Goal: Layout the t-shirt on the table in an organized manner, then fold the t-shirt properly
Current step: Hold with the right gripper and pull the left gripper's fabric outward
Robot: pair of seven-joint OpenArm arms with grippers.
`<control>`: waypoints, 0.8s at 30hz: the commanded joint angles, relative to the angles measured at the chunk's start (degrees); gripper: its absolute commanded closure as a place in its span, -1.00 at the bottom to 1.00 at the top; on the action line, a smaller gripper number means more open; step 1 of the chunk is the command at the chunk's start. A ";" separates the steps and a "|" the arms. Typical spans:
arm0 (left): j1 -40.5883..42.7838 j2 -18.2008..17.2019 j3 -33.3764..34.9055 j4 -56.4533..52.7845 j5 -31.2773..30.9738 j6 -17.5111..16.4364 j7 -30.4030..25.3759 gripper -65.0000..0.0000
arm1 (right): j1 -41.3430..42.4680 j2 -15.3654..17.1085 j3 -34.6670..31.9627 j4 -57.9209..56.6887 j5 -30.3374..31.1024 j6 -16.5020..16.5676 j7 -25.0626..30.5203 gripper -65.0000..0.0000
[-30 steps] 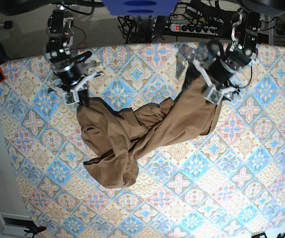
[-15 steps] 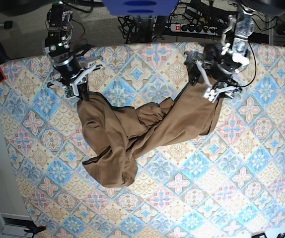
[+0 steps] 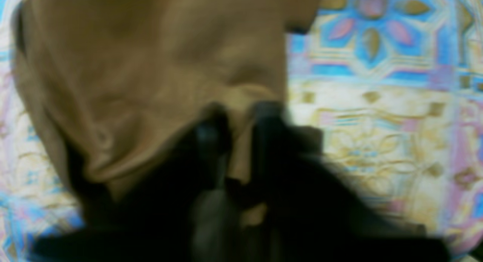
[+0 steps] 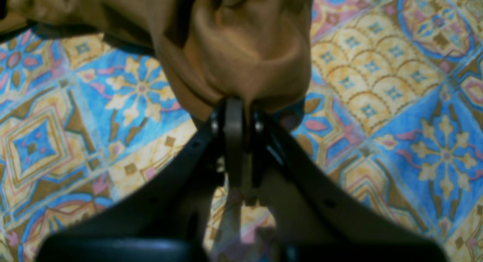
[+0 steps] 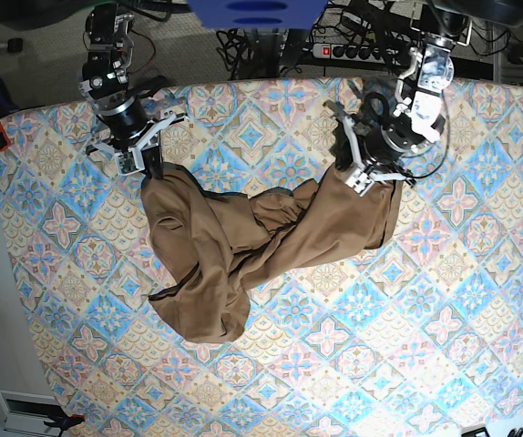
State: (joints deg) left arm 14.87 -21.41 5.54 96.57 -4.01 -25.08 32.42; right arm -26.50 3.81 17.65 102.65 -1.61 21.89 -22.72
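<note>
1. Layout is the step in hand, by our reading: the t-shirt [image 5: 252,246] lies crumpled and twisted across the middle of the worktop [image 5: 444,346], nowhere near flat, and no fold is begun.
2. We see the right pincer [image 4: 236,103] pressed together on a gathered fold of cloth, at the garment's far corner on the base view's left [image 5: 143,164].
3. We see the left pincer [image 3: 241,111] pinching a fold of tan cloth between its dark fingers, at the shirt's other upper end [image 5: 364,177].
4. Next, we judge, the two arms need to draw apart and lift, so the twist between them falls out and the body spreads flat; pulling too hard could slip the cloth from either grip.
5. Only the base view shows the whole bunched shape and the loose lower lobe; the wrist views show just the cloth near each grip.
6. The left wrist view is blurred, so we cannot tell which part of the garment that pincer holds.
</note>
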 commanded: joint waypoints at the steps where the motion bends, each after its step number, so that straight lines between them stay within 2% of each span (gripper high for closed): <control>1: -1.12 0.09 0.04 -0.62 2.03 1.04 2.70 1.00 | 0.08 0.27 0.24 1.13 0.77 0.04 1.40 1.00; 6: -2.52 4.05 -5.06 1.23 2.30 0.69 2.78 1.00 | 0.08 0.27 0.94 1.13 0.77 0.04 1.49 1.00; 12: -3.23 6.16 -10.33 13.27 2.12 0.60 3.31 1.00 | 0.08 0.27 4.11 1.13 0.77 0.04 1.58 1.00; 13: -4.63 6.16 -10.33 14.68 2.12 0.60 3.75 1.00 | 0.08 0.27 4.20 1.13 0.77 0.04 1.58 1.00; 19: -18.26 7.12 -12.35 13.36 2.03 0.60 15.27 1.00 | 0.08 0.27 4.20 1.13 0.77 0.04 1.67 1.00; 24: -29.07 7.47 -13.50 5.89 2.30 0.60 15.88 1.00 | 0.08 0.19 4.20 1.13 0.86 0.04 1.67 1.00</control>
State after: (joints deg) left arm -13.02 -13.58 -7.73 101.89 -1.74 -24.86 49.19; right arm -26.57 3.75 21.67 102.65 -1.56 21.96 -22.55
